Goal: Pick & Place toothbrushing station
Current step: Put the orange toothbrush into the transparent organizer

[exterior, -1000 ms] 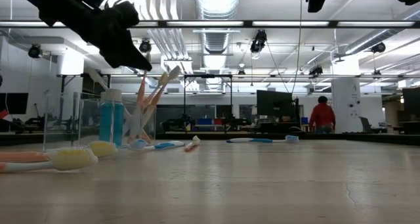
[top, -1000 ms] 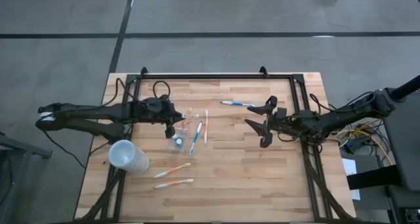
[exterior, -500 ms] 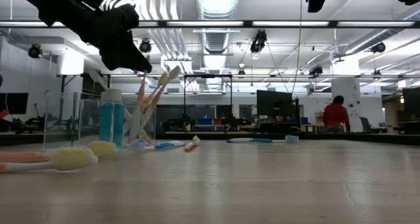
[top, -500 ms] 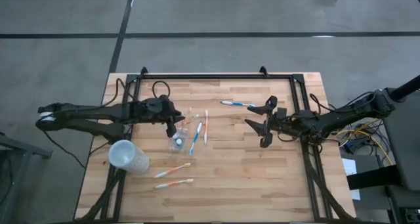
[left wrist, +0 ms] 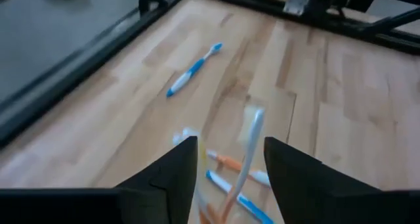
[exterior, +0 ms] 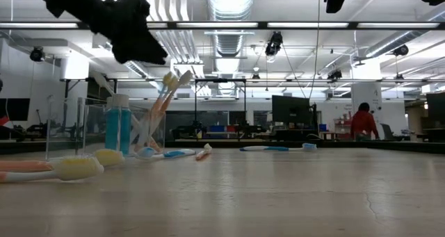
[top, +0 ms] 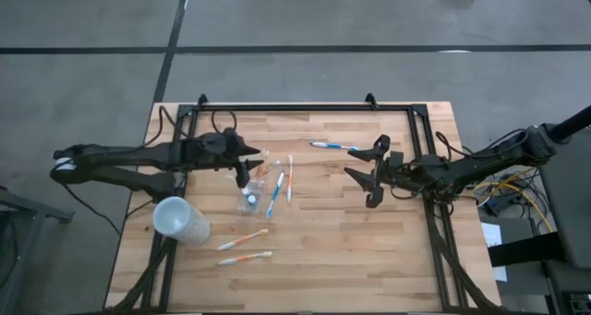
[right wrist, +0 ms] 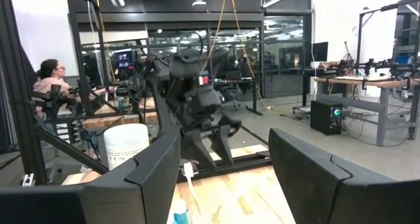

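The clear tumbler (exterior: 135, 126) stands on the table, left of the middle. In it are two blue bottles and toothbrushes (exterior: 165, 94) that lean on its rim, heads up. My left gripper (top: 246, 164) hangs open just above the tumbler (top: 251, 193). In the left wrist view a blurred brush (left wrist: 248, 148) stands between its fingers, clear of both. Loose toothbrushes lie on the wood: two beside the tumbler (top: 277, 193) (top: 289, 178), a blue one farther back (top: 332, 146), and two near the front (top: 243, 239) (top: 245, 258). My right gripper (top: 369, 173) waits open, right of centre.
A larger frosted whitish cup (top: 180, 220) stands upright at the near left, close to the tumbler. A black frame (top: 305, 105) runs along the table's far edge and down both sides. The wood between the two grippers holds only the loose brushes. A person (exterior: 363, 120) moves in the room behind.
My left gripper has opened and risen a little above the tumbler. It has let go of the orange-handled toothbrush it held upright there. That brush still stands between the open fingers, clear of both. My right arm has kept still.
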